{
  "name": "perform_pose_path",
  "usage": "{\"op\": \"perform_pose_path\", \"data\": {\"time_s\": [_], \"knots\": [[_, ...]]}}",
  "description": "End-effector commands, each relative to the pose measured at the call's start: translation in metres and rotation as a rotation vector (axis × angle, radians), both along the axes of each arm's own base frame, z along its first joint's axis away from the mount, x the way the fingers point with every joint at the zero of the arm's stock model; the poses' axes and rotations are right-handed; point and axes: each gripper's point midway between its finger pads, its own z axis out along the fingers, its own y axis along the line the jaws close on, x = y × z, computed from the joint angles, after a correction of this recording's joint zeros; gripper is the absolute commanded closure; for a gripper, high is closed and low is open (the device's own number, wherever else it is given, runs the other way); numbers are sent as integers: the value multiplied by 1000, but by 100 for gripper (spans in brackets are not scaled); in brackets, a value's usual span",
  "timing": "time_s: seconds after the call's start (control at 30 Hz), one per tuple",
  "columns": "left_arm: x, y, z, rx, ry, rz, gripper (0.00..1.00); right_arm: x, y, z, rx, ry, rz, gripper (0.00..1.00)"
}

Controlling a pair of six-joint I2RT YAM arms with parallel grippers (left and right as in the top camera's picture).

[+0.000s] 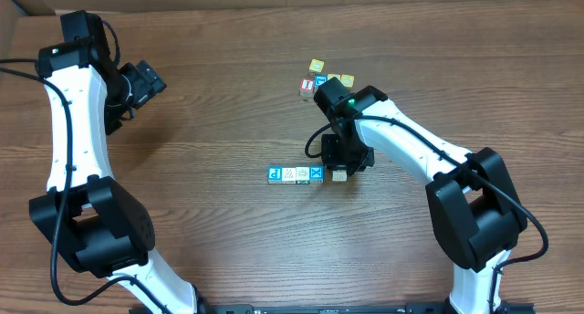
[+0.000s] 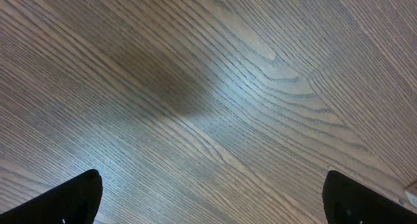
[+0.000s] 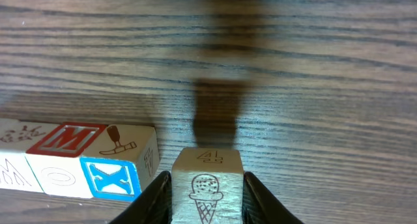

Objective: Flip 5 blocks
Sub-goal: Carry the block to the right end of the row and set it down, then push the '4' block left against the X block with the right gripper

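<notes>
Okay, my right claw [image 3: 207, 198] is clamped on the ice-cream block [image 3: 207, 175]. 1 finger [image 3: 161, 199] is pressed against each side, so the block sits squarely between the tips with its ice-cream face toward the wrist camera. I can't tell from here whether its underside is on the table [image 1: 228, 95] or just off it.

Immediately to its left is the row of 4 blocks [image 1: 294, 174]. The nearest is the blue X block [image 3: 112, 178], just beside the gripped one with a thin gap between them (a hammer picture shows on its far face). So the held block lines up at the right end of that row.

Further back, beyond the right arm, a loose bunch of cubes [image 1: 327, 77] lies near the claw.

My left claw [image 2: 212, 201] is spread wide over bare wood at the far left, well apart from every block and holding nothing.
</notes>
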Motion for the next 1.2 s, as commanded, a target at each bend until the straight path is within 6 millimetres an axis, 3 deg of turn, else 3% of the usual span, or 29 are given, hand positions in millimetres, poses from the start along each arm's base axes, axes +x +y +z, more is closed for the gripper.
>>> {"op": "perform_pose_path", "data": {"time_s": [0.0,0.1,0.33,0.47,0.6,0.77,0.87,1.0,1.17], "knots": [[3,-2,9,12,-23,-10,0,0,2,-2,7,-1,14,65],[3,-2,9,12,-23,-10,0,1,3,-2,11,-7,14,64],[3,-2,9,12,-23,-10,0,0,3,-2,8,-3,14,50],[3,-2,9,12,-23,-10,0,4,5,0,19,-19,13,49],[3,-2,9,12,-23,-10,0,19,3,22,62,-64,3,49],[3,-1,9,12,-23,-9,0,28,-19,57,85,-110,-57,50],[3,-1,9,12,-23,-8,0,24,-38,63,66,-77,-99,57],[3,-1,9,12,-23,-8,0,13,-48,50,83,-5,-133,96],[3,-2,9,12,-23,-10,1,-16,-34,18,170,95,-124,96]]}}
